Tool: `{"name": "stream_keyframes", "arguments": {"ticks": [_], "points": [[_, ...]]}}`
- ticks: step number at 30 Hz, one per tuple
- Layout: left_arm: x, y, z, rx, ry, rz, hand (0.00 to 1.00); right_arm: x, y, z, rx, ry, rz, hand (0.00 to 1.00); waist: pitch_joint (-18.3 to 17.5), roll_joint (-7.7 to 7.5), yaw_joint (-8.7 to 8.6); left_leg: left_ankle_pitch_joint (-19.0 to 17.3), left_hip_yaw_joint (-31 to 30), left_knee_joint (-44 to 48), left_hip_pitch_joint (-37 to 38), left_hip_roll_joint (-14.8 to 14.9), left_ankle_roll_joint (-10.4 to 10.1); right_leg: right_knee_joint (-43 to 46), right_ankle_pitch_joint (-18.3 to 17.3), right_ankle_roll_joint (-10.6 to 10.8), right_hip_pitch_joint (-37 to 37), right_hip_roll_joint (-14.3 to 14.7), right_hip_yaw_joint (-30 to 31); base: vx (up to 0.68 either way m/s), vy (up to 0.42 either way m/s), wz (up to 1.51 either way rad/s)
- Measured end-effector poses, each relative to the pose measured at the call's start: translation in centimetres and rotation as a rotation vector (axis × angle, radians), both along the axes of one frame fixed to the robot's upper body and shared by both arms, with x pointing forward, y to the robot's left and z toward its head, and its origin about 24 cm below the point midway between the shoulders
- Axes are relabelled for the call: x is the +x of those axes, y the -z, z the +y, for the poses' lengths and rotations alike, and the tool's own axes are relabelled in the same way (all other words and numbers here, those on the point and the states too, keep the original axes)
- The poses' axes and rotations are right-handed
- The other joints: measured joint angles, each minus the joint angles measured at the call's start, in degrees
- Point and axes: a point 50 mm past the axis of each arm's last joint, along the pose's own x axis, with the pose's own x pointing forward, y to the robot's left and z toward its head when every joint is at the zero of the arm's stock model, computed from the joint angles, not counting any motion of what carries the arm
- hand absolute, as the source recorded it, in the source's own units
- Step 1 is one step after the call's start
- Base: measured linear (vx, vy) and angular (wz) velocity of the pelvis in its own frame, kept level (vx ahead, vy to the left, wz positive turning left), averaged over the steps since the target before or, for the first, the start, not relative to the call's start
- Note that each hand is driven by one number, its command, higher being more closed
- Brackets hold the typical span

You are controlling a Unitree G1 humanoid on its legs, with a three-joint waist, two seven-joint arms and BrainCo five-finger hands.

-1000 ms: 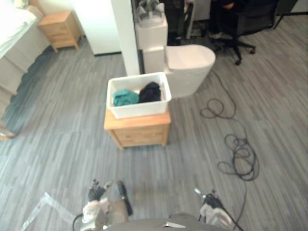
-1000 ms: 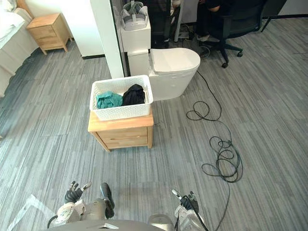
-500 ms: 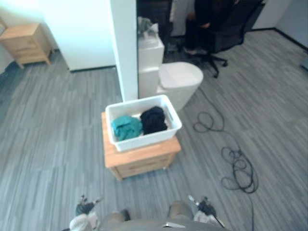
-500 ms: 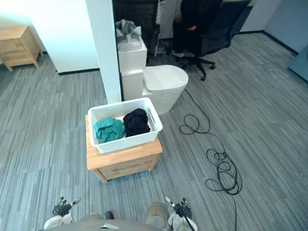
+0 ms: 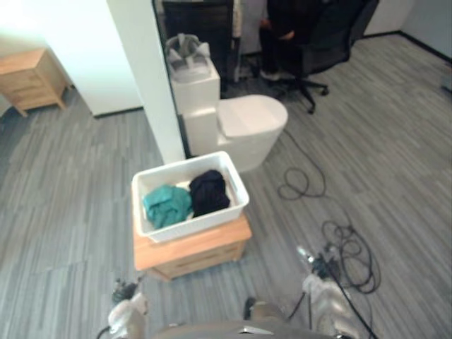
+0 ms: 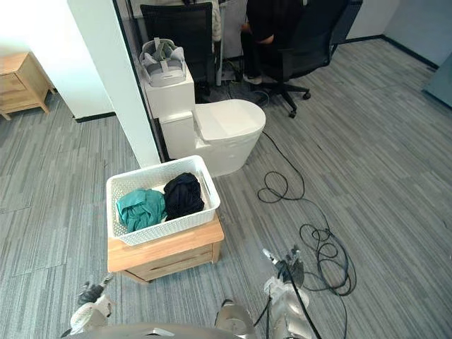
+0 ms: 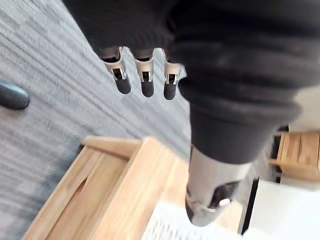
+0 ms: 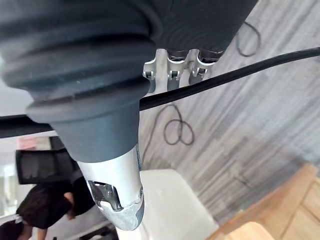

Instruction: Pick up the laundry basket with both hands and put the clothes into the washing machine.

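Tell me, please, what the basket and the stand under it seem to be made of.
Basket: probably white plastic, matte, with walls moulded in an openwork weave pattern. Stand: light wood or wood veneer, judging by its warm tan colour and faint grain lines, with a smooth, low-sheen finish.

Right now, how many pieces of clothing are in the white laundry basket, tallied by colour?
Teal garment: 1
Black garment: 1
Total in the laundry basket: 2
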Motion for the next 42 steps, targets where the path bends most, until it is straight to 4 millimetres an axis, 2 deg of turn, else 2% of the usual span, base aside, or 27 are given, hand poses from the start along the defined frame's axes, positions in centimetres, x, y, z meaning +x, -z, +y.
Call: {"name": "stream_keyframes", "arguments": {"ticks": [2,6,9,11,14,15,16,18,20,21,24,26,28,29,33,35,36,38,39,42], "points": [[-1.2,-0.2,2.2,0.060,-0.100,0.062,0.00,0.0,-0.4,0.1,-0.031,-0.009,-0.004,0.00,-0.8,-0.61,0.13,0.0,-0.7,-0.3,0.1,-0.2,0.0,-1.9,0.9,0.3,1.3,-0.1,-0.8,0.03,0.064,0.17],[-2.3,-0.8,4.8,0.115,-0.230,0.104,0.00,0.8,-1.2,0.3,-0.072,-0.032,-0.034,0.00,-1.3,-1.00,1.14,0.0,-1.2,-0.9,-0.4,-0.8,0.0,-5.3,3.3,0.7,2.6,0.0,-1.3,0.01,0.058,0.10],[-0.2,-3.6,7.1,0.228,-0.274,-0.028,0.00,2.2,-3.2,-0.2,-0.144,-0.048,-0.100,0.00,-1.4,-0.89,1.60,0.2,-2.7,-0.8,-2.1,-1.5,0.1,-7.7,5.2,1.0,2.9,-0.7,-2.5,-0.05,0.046,0.23],[2.5,-7.0,8.4,0.363,-0.237,-0.162,0.00,3.6,-4.7,-1.0,-0.204,-0.061,-0.145,0.00,-1.2,-0.59,1.99,0.7,-4.0,-0.6,-3.6,-2.2,0.6,-9.2,6.2,0.9,2.7,-1.2,-3.3,-0.10,0.025,0.22],[4.9,-9.2,8.6,0.444,-0.175,-0.251,0.00,5.2,-6.7,-1.9,-0.262,-0.051,-0.200,0.00,-0.4,0.29,2.23,0.9,-5.4,1.0,-6.8,-2.6,1.0,-9.7,7.1,0.5,1.2,-1.8,-4.0,-0.10,0.003,0.22],[6.4,-9.9,8.3,0.457,-0.141,-0.281,0.00,7.0,-8.6,-2.2,-0.296,-0.062,-0.258,0.00,1.0,0.81,2.28,1.2,-5.8,2.0,-9.5,-2.9,1.3,-9.5,7.9,0.3,-0.9,-2.2,-4.1,-0.12,-0.007,0.09],[7.3,-10.2,8.0,0.450,-0.128,-0.300,0.00,8.0,-9.6,-2.3,-0.312,-0.069,-0.289,0.00,2.1,1.05,2.30,1.4,-5.9,2.5,-10.5,-3.0,1.4,-9.4,8.2,0.1,-1.6,-2.3,-4.1,-0.26,-0.022,0.09],[11.7,-11.5,7.2,0.418,-0.031,-0.367,0.00,12.5,-13.7,-2.1,-0.355,-0.115,-0.392,0.00,5.7,1.54,2.31,3.2,-6.5,3.2,-14.9,-3.2,1.5,-9.3,10.3,-0.4,-6.1,-2.6,-4.1,-0.25,-0.036,0.08],[14.9,-12.6,6.5,0.386,0.047,-0.412,0.00,14.9,-16.3,-1.6,-0.375,-0.139,-0.442,0.00,8.4,1.57,2.54,4.5,-6.6,3.1,-16.8,-3.2,1.5,-9.4,11.7,-0.8,-8.1,-2.5,-4.0,-0.18,-0.037,0.02],[18.1,-14.0,5.4,0.332,0.112,-0.468,0.00,17.2,-19.3,-0.2,-0.392,-0.184,-0.513,0.00,10.7,1.76,2.49,5.6,-6.3,3.0,-18.8,-3.0,1.5,-9.9,12.8,-1.4,-10.0,-2.3,-4.0,-0.19,-0.045,-0.02],[20.5,-15.3,4.3,0.217,0.143,-0.560,0.00,18.9,-23.0,1.3,-0.394,-0.216,-0.616,0.00,13.0,2.19,2.44,6.6,-4.9,2.8,-20.7,-2.5,1.5,-10.3,13.9,-1.7,-12.4,-2.4,-3.3,-0.14,-0.050,-0.16],[22.2,-15.9,3.3,0.055,0.127,-0.640,0.00,20.5,-27.2,3.0,-0.363,-0.239,-0.729,0.00,15.5,2.69,2.43,6.7,-2.3,3.7,-23.0,-2.1,1.3,-10.4,15.6,-2.4,-15.6,-2.0,-1.2,-0.08,-0.046,-0.41],[22.8,-16.1,2.7,-0.044,0.112,-0.673,0.00,21.1,-29.7,4.8,-0.361,-0.282,-0.801,0.00,16.9,2.97,2.39,6.4,-0.3,4.6,-24.6,-1.7,1.3,-10.9,16.5,-2.7,-17.7,-1.6,0.1,-0.05,-0.041,-0.46],[23.1,-16.3,2.2,-0.101,0.096,-0.700,0.00,21.2,-30.6,5.7,-0.365,-0.307,-0.830,0.00,17.0,2.99,2.26,6.2,0.9,5.0,-25.9,-1.2,1.1,-11.3,17.1,-3.0,-19.1,-1.2,0.8,-0.01,-0.039,-0.39],[25.1,-18.4,-0.2,-0.210,0.142,-0.801,0.00,20.1,-33.3,6.8,-0.365,-0.310,-0.952,0.00,17.6,3.93,1.95,6.2,4.3,5.3,-28.3,0.4,0.9,-12.1,18.0,-3.3,-21.4,-0.6,0.9,0.03,-0.024,-0.08],[26.2,-20.8,-2.5,-0.195,0.280,-0.872,0.00,19.5,-34.4,6.9,-0.390,-0.310,-0.998,0.00,18.0,4.79,2.12,6.5,5.2,5.3,-28.6,0.7,0.9,-12.5,18.1,-3.2,-21.6,-0.6,0.7,0.05,0.014,0.02],[26.4,-22.0,-2.9,-0.178,0.325,-0.906,0.00,19.3,-34.7,6.9,-0.411,-0.314,-1.009,0.00,18.1,4.99,2.56,6.4,5.7,5.3,-28.8,0.7,0.9,-12.5,18.1,-3.2,-22.1,-0.6,1.0,0.05,0.024,-0.05],[26.6,-23.1,-3.1,-0.158,0.363,-0.945,0.00,19.3,-34.6,7.2,-0.424,-0.330,-1.003,0.00,18.2,5.16,2.60,6.5,5.6,5.2,-29.0,0.6,0.9,-12.6,18.1,-3.2,-22.2,-0.6,0.9,0.05,0.020,0.00],[26.7,-24.8,-3.5,-0.141,0.402,-1.013,0.00,19.3,-34.2,7.1,-0.452,-0.344,-0.983,0.00,18.4,5.54,2.92,6.4,5.6,5.2,-29.1,0.5,0.9,-12.8,18.1,-3.2,-22.2,-0.6,0.9,0.06,0.018,0.03],[26.7,-26.7,-3.8,-0.128,0.413,-1.102,0.00,19.4,-33.1,7.4,-0.473,-0.374,-0.943,0.00,18.4,6.00,3.22,6.5,5.7,5.1,-29.1,0.3,0.9,-12.9,18.0,-3.2,-22.2,-0.8,0.9,0.05,0.020,0.02]]}}
